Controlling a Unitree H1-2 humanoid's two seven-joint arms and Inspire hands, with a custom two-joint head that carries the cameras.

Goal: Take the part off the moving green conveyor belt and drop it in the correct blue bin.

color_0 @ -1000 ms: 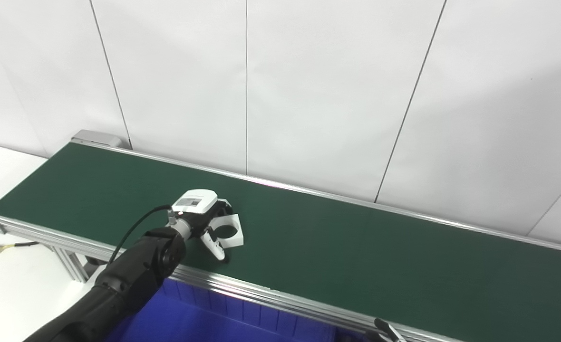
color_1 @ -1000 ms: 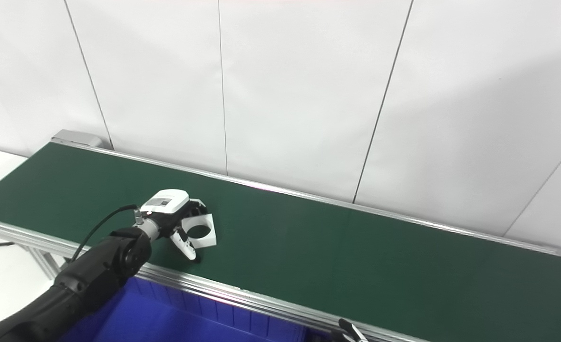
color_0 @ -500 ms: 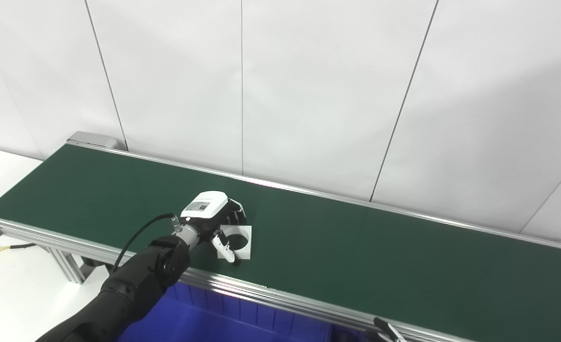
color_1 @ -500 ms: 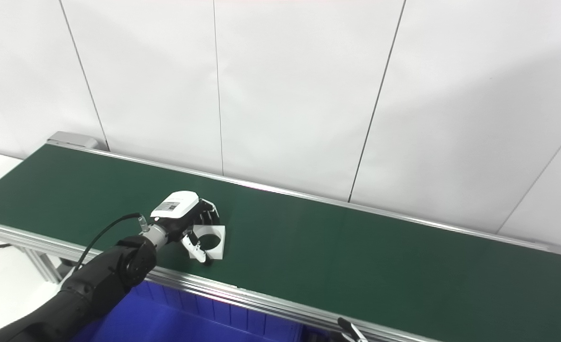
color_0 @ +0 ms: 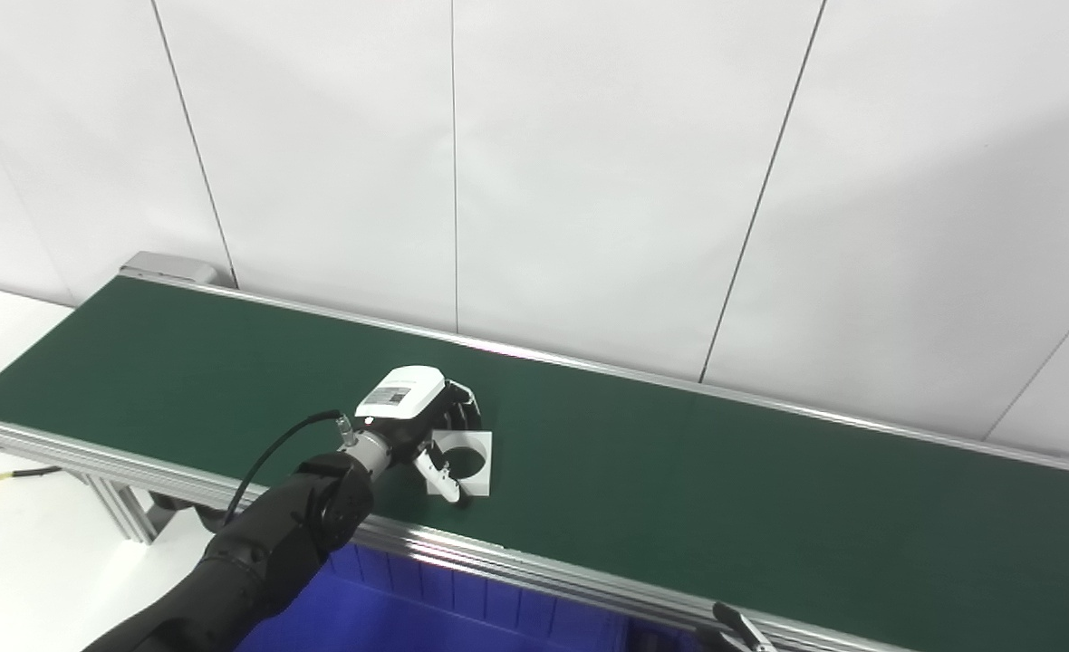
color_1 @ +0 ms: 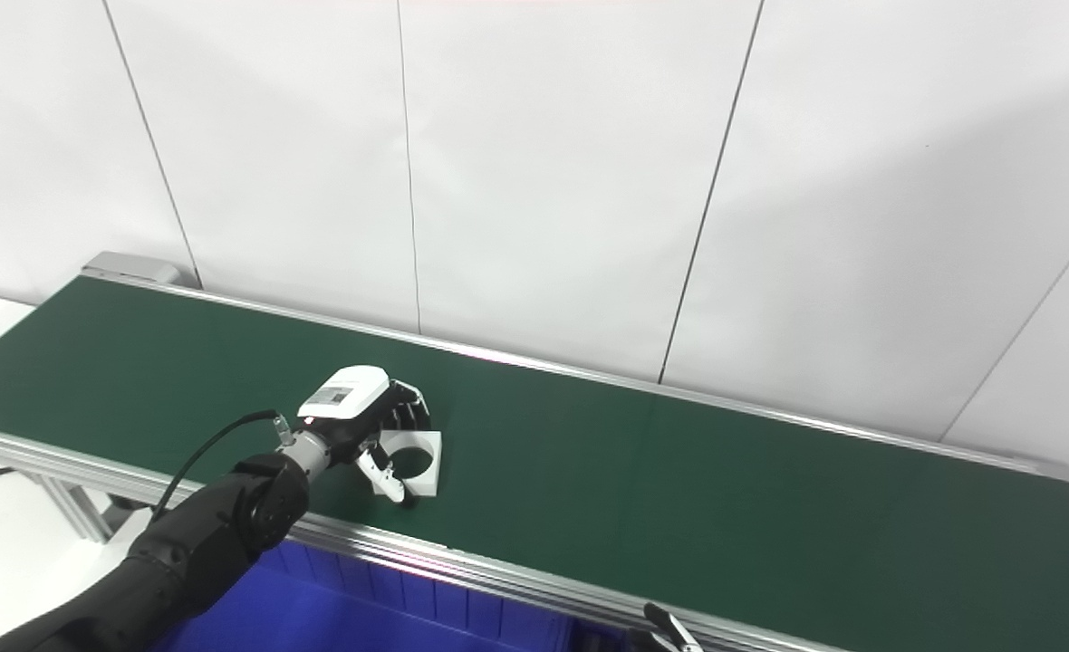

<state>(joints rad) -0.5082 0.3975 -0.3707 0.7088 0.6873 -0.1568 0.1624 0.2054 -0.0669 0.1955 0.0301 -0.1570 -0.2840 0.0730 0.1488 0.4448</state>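
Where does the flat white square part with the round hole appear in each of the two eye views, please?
Left eye view: white square part left of centre, on the green conveyor belt.
Right eye view: nearer the left.
Shared landmark: the left hand cupped around it.

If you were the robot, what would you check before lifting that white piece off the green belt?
1. Left hand at the white part: ok.
2. Fingers around the part's edges: ok, though firm grip: cannot tell.
3. Part lying flat on the green belt: ok.
4. Blue bin below the belt's near rail, only partly visible: ok.
5. Which bin is correct: cannot tell.
6. Right hand, barely in view at the bottom edge, away from the part: ok.
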